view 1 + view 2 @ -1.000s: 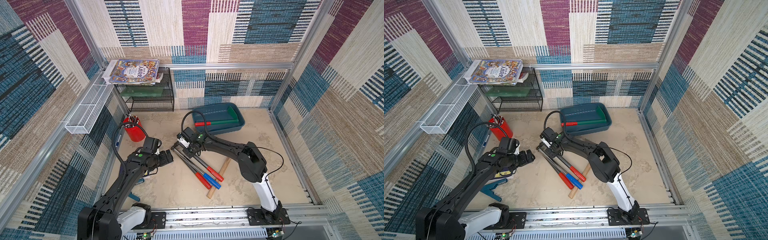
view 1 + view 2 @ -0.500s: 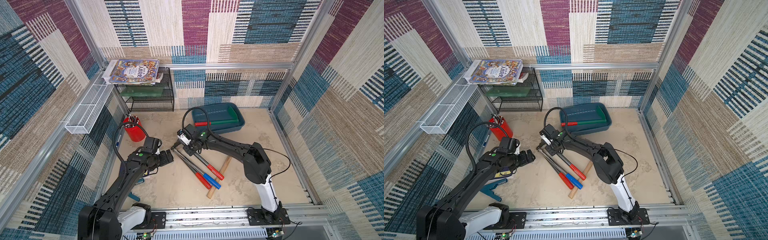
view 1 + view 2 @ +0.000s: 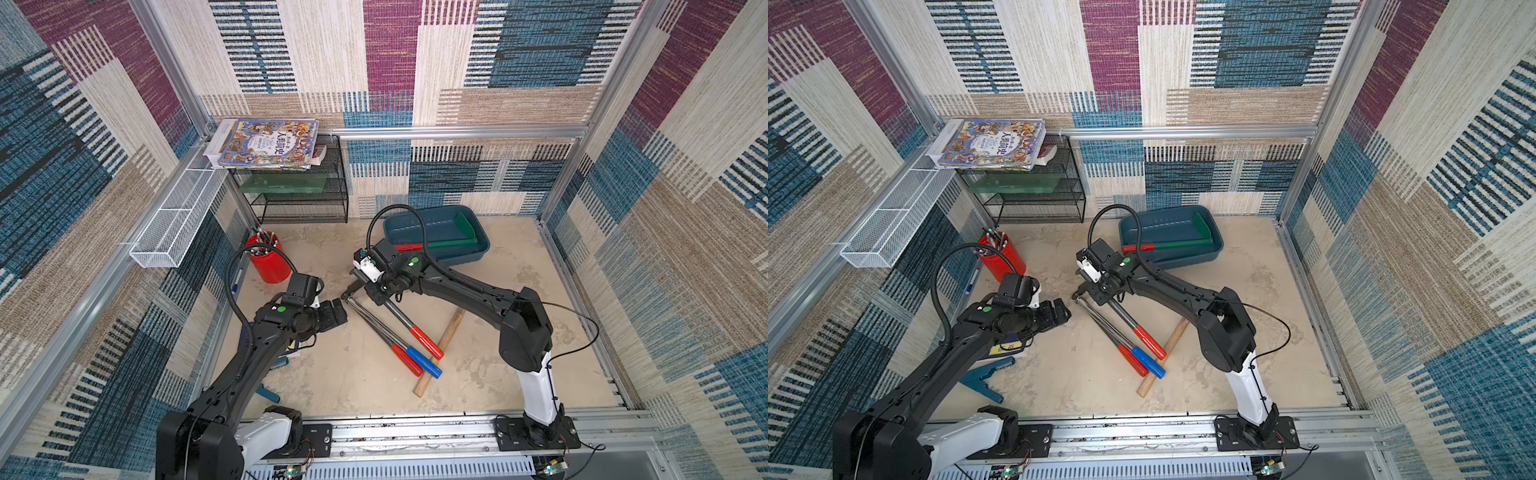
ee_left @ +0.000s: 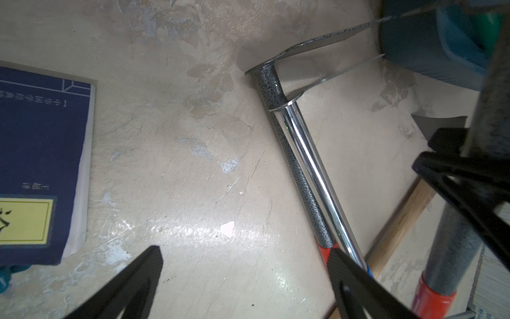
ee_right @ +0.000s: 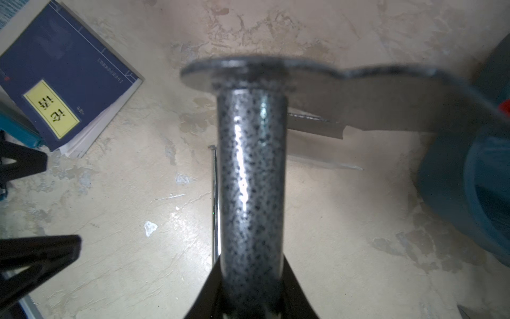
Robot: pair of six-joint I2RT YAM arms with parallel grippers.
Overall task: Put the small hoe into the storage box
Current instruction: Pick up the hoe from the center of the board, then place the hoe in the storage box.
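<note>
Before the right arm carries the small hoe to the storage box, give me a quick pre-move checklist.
1. Grip: right claw shut on the small hoe, on its speckled shaft: ok.
2. Other arm: left claw open, nothing between its fingers: ok.
3. Room in the storage box: ok. There is bare floor, and a green tool lies along its near side.
4. Hoe's red grip free of the wooden stick: cannot tell. They overlap in both top views.

Floor (image 3: 353, 374) holds storage box (image 3: 465, 258), tools (image 3: 374, 324), cup (image 3: 270, 266), book (image 4: 41, 165).
</note>
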